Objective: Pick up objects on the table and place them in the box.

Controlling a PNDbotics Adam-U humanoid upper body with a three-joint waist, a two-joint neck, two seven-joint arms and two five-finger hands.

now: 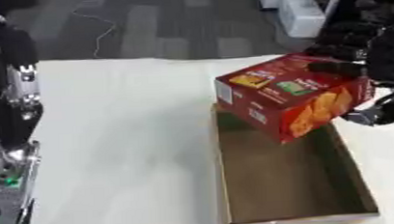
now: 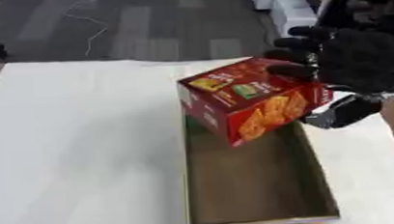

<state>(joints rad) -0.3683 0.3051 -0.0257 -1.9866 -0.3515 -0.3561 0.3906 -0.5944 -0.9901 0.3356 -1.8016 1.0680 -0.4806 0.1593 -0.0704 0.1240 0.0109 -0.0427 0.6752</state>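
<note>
White tabletop under you, grey carpet floor beyond it

Your right hand has its fingers curled over the top of the red cracker box and the thumb beneath, holding it tilted in the air above the far end of the open cardboard box; your left arm shows at the left edge, hand partly visible

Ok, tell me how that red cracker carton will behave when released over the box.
The red cracker carton looks stiff and flat-sided, so it probably won't roll. The right hand holds it tilted above the open box, so it may land on an edge and tip over.
</note>
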